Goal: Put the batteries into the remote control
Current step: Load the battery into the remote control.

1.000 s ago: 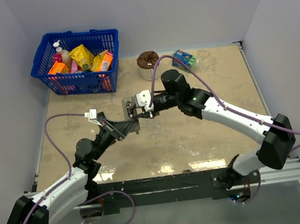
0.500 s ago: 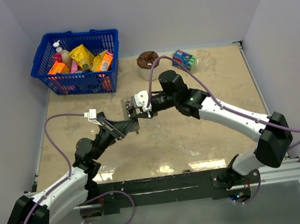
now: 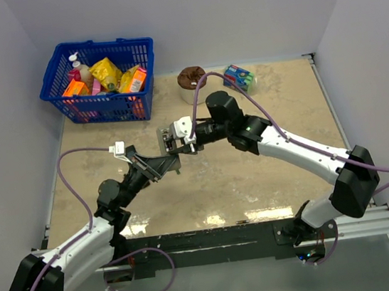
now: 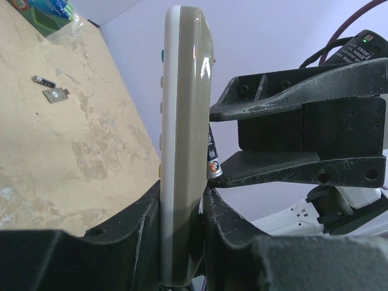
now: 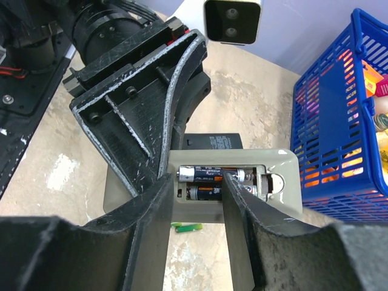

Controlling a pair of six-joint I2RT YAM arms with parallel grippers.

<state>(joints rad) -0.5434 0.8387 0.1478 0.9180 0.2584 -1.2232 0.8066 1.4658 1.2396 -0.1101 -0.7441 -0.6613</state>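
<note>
The remote control (image 4: 182, 121) stands edge-on and my left gripper (image 4: 182, 200) is shut on its lower end. Seen from the right wrist, its grey back (image 5: 276, 163) faces the camera with the compartment uncovered. Two dark batteries lie in it, an upper one (image 5: 206, 174) and a lower one (image 5: 203, 193). My right gripper (image 5: 197, 182) is open, its fingertips resting right at the compartment, one pad (image 5: 233, 188) against the batteries. From above, both grippers meet at the remote (image 3: 168, 143). A loose battery (image 4: 43, 80) lies on the table.
A blue basket (image 3: 100, 79) of packets stands at the back left. A brown round object (image 3: 191, 78) and a blue-green packet (image 3: 240, 76) sit at the back. A green stick (image 5: 187, 227) and a small grey piece (image 4: 56, 95) lie on the table.
My right gripper has shifted slightly left, closer against the remote's back. The left arm and the remote have stayed where they were.
</note>
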